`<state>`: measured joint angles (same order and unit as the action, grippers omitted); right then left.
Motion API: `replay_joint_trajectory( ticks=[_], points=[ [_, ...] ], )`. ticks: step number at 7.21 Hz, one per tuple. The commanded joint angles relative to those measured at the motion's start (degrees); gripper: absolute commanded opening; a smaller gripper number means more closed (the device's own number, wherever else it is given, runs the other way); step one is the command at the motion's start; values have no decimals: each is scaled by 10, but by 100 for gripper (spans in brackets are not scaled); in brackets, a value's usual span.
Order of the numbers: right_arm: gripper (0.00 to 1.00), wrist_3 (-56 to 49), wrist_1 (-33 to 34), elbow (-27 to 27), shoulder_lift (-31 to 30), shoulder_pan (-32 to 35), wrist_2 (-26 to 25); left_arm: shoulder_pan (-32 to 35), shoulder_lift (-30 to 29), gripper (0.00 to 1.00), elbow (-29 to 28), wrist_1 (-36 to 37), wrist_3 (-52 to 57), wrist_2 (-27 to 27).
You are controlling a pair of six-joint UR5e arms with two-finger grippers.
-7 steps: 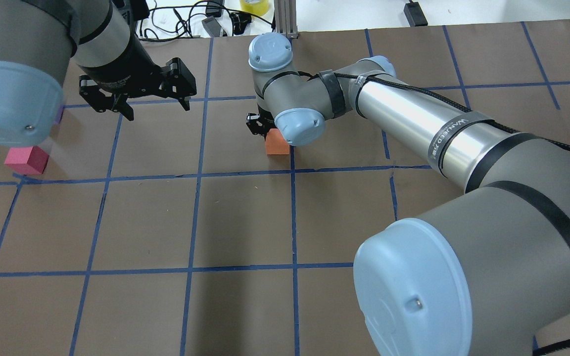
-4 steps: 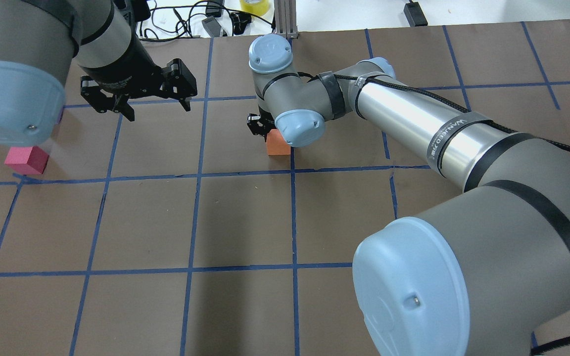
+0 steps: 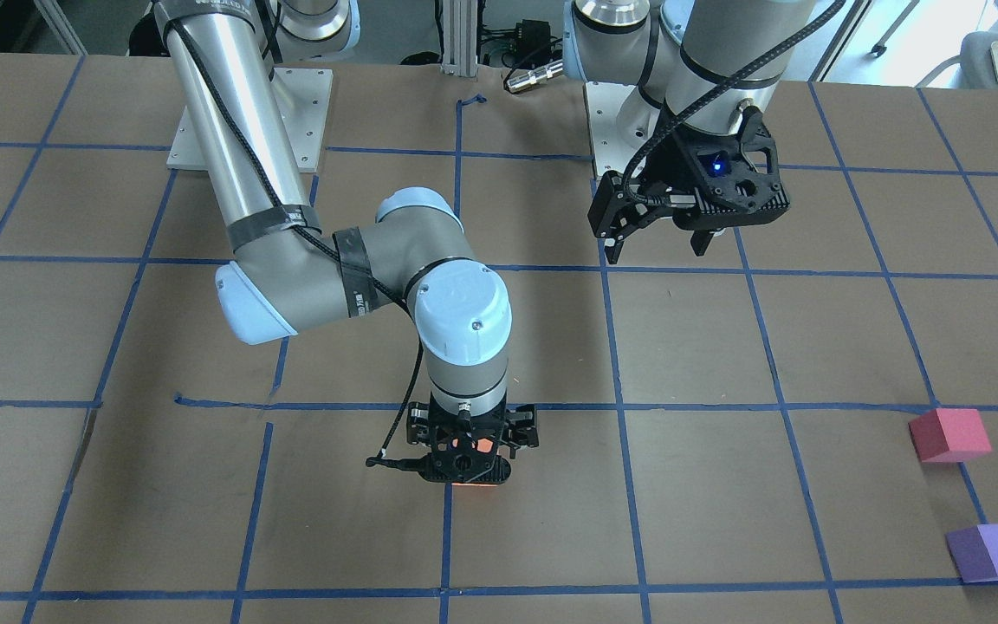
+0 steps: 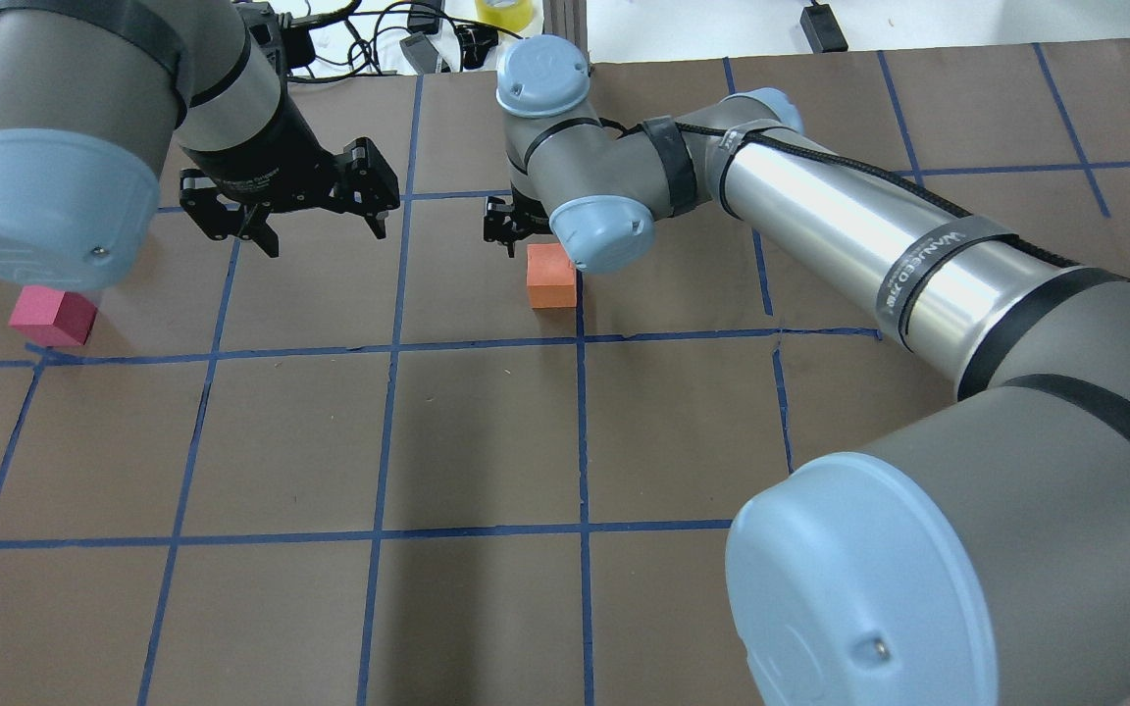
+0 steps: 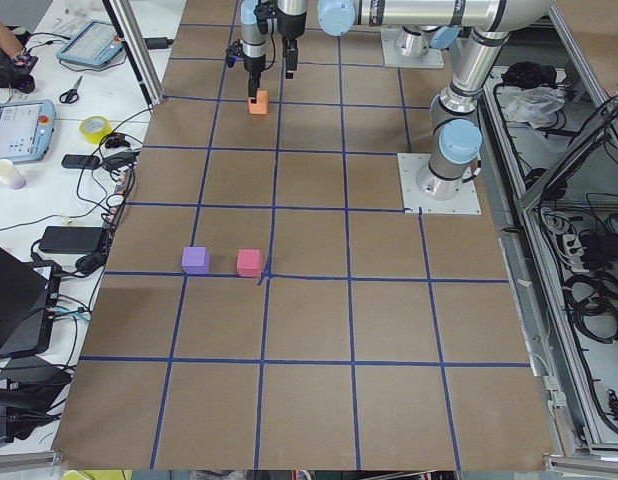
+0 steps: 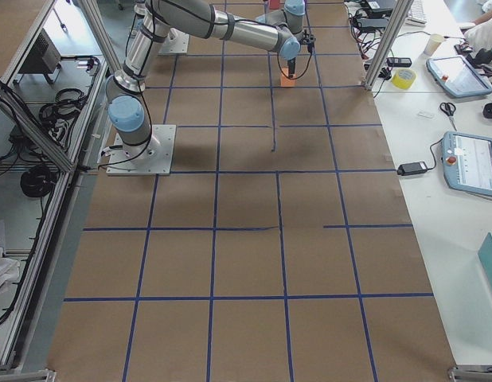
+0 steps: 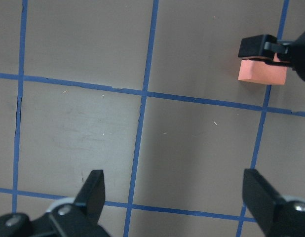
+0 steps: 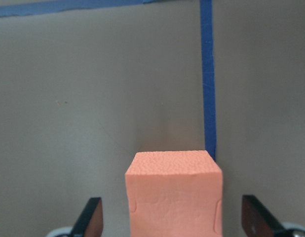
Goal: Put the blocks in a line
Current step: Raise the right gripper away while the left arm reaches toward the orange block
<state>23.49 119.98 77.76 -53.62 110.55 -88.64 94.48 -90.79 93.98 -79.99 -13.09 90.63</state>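
The orange block (image 4: 551, 276) sits on the brown table beside a blue tape line, and it also shows in the right wrist view (image 8: 173, 192). My right gripper (image 4: 509, 227) hangs just above it, open, with its fingers (image 8: 92, 219) well apart from the block's sides. My left gripper (image 4: 322, 230) is open and empty above the table, to the left of the orange block (image 7: 263, 71). The pinkish-red block (image 3: 949, 434) and the purple block (image 3: 993, 552) lie side by side, a small gap apart, far to my left. The purple one is hidden in the overhead view.
Blue tape lines divide the table (image 4: 487, 441) into squares. Cables, a yellow tape roll (image 4: 504, 10) and an aluminium post (image 4: 565, 39) stand along the far edge. The arms' base plates (image 3: 243, 121) sit at the robot's side.
My right gripper has risen off the orange block, which stays on the table. My left gripper has hardly moved.
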Motion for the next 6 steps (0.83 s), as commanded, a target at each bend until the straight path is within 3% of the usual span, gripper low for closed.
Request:
replay_joint_trajectory(
  ticks=[1,2,4,5,6],
  points=[
    [100,-94,-128,2,-54,-99,6,-2,-38,100,3,8,1,-10],
    [100,-154,-209,3,-95,-145,3,-2,-84,100,2,46,2,-12],
    [100,-180,-341,4,-218,-152,1,-1,-169,100,-7,134,34,-6],
    [100,-183,-374,11,-268,-150,5,8,-216,100,-13,195,35,-6],
    [100,-184,-361,43,-307,-148,9,43,-263,100,-38,238,30,-8]
  ],
)
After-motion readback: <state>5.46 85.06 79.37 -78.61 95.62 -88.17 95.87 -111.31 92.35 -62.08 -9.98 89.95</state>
